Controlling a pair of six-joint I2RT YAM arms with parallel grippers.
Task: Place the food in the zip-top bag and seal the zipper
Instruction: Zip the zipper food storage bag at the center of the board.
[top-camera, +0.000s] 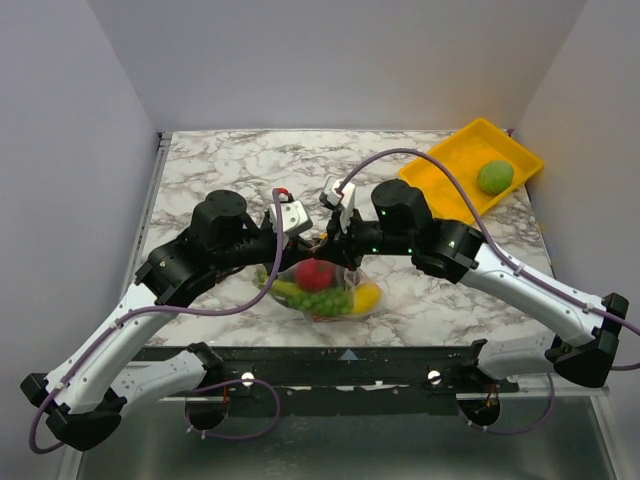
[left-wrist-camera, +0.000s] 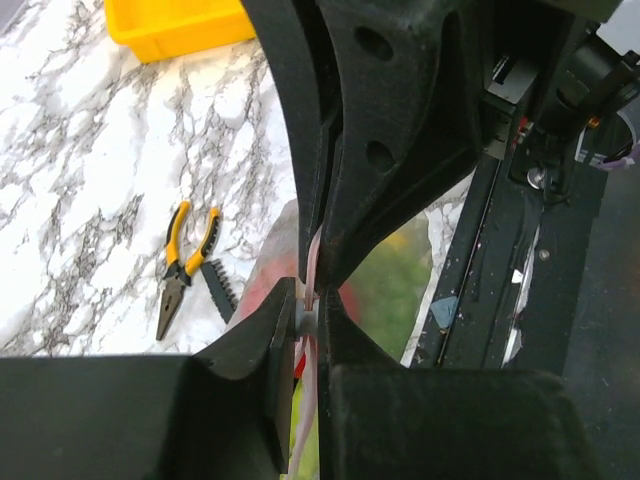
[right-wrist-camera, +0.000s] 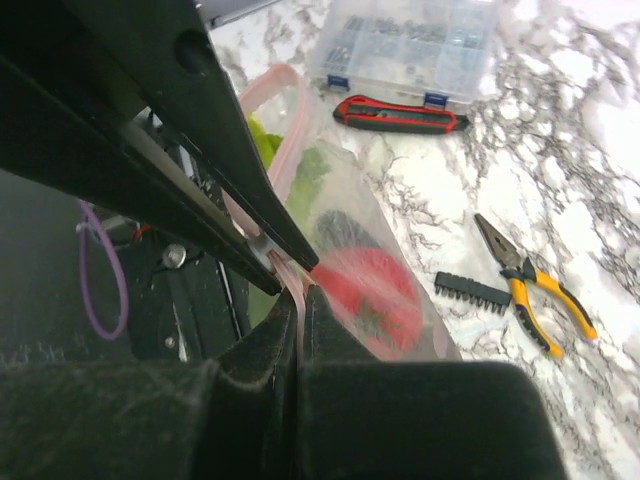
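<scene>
The zip-top bag (top-camera: 322, 292) hangs between both grippers over the near middle of the table. Inside it I see a red round fruit (top-camera: 315, 272), green pieces (top-camera: 326, 301) and a yellow lemon (top-camera: 368, 296); through the plastic the red fruit (right-wrist-camera: 375, 290) sits below a dark piece (right-wrist-camera: 345, 230). My left gripper (left-wrist-camera: 308, 318) is shut on the pink zipper (left-wrist-camera: 310, 400). My right gripper (right-wrist-camera: 300, 300) is shut on the same zipper (right-wrist-camera: 275, 85), directly against the left one's fingertips. Both meet above the bag, left gripper (top-camera: 312, 238) beside right gripper (top-camera: 335, 238).
A yellow tray (top-camera: 455, 165) at the back right holds a green round fruit (top-camera: 495, 176). On the marble lie yellow-handled pliers (right-wrist-camera: 535, 290), a black toothed strip (right-wrist-camera: 472, 290), a red-and-black tool (right-wrist-camera: 400, 113) and a clear compartment box (right-wrist-camera: 405, 45).
</scene>
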